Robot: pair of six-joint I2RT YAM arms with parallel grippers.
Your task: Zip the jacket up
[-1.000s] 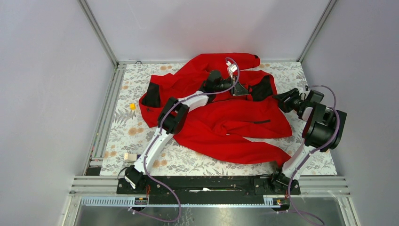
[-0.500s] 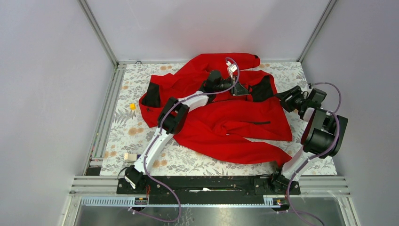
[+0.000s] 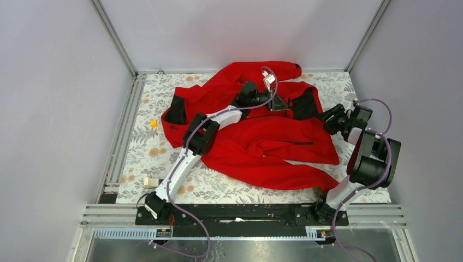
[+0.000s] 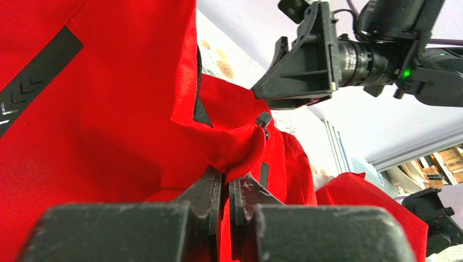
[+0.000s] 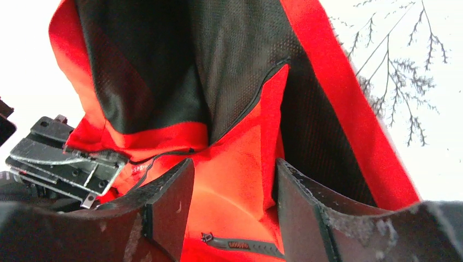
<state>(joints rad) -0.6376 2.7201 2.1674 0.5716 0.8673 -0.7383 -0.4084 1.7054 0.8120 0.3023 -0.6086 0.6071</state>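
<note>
- Two end effectors are at work over the far half of the desk (image 3: 143, 158). The jacket (image 3: 262, 144) is spread there from the far middle toward the right edge, unzipped, with its black lining (image 5: 229, 65) exposed.
- The left end effector (image 4: 228, 183) is clenched on a fold of red fabric near the front opening, at the far middle of the desk. A small dark tab (image 4: 263, 119), possibly the zipper pull, is seen just beyond the pinch.
- The right end effector (image 5: 235, 180) is held released near the right edge. Its jaws are spread in front of the lined front panel, and nothing is grasped.
- The step in hand is judged to be the gathering of the two front edges, so that the zipper ends can be mated.
- The opposite front edge should be taken at its red border, not by the mesh lining, and the cloth drawn taut between both grips.
- The left pinch should be held firm while the right is closed, so that no slack is let into the track.
</note>
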